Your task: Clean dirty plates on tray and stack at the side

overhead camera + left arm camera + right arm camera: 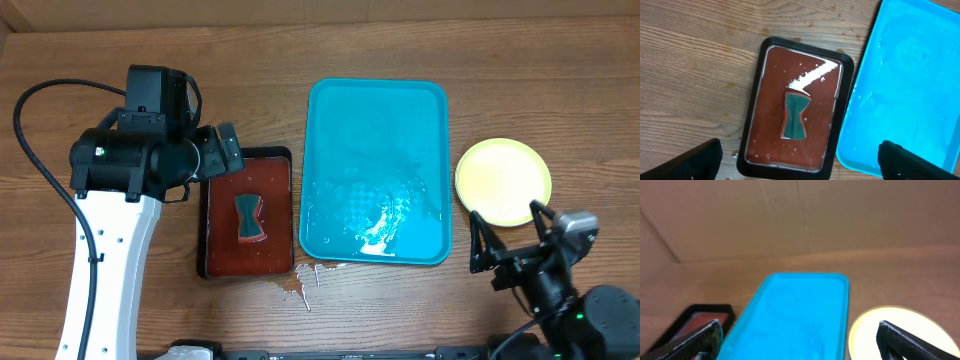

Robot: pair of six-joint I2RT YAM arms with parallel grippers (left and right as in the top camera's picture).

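The turquoise tray (375, 170) lies in the middle of the table, wet and with no plates on it; it also shows in the left wrist view (905, 90) and the right wrist view (795, 315). A yellow-green rimmed plate (503, 181) lies on the table right of the tray, also in the right wrist view (900, 332); whether other plates lie under it I cannot tell. My left gripper (222, 150) is open and empty above the black tray (797, 107). My right gripper (510, 235) is open and empty just in front of the plate.
The black tray (247, 212) with reddish-brown liquid holds a green sponge (249, 218), also in the left wrist view (796, 116). Spilled drops (305, 280) lie on the wood in front of the trays. A black cable (40, 150) loops at the left.
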